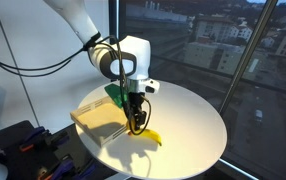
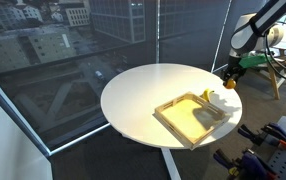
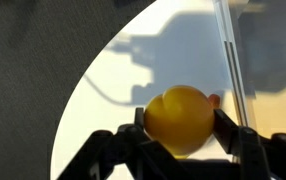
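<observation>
The rounded object [image 3: 183, 116] is plain yellow. The gripper [image 3: 181, 124] fingers [image 3: 235, 138] are black. The round table [image 1: 195, 115] is plain white. The tray [image 2: 191, 120] is pale wood-coloured. The arm [image 1: 78, 20] is white with black joints. The piece [image 1: 114, 95] behind the gripper is green.

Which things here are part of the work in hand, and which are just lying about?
In hand:
- gripper, shut on the round yellow object
- wooden tray, the nearest thing to it, so probably in play
- white round table, which bears the tray

Lying about:
- dark gear beside the table
- city buildings behind the glass
</observation>
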Motion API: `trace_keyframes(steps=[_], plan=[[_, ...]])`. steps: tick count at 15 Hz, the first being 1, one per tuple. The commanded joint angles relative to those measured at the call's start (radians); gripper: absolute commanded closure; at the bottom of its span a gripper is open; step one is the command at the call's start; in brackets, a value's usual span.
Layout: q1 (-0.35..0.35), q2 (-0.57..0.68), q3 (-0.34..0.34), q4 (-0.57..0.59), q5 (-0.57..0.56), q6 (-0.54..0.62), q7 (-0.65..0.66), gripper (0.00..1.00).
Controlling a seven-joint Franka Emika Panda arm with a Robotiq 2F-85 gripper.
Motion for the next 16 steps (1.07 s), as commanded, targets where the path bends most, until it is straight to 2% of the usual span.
trace_keyframes(steps=[1,9,16], plan=[[0.015,-0.062,0.004,-0.049,-0.048,0.015,0.056,0.57],[0.038,-0.137,0.03,-0.117,-0.078,0.021,0.091,0.57],[0.038,-0.182,0.062,-0.156,-0.052,0.015,0.08,0.57]])
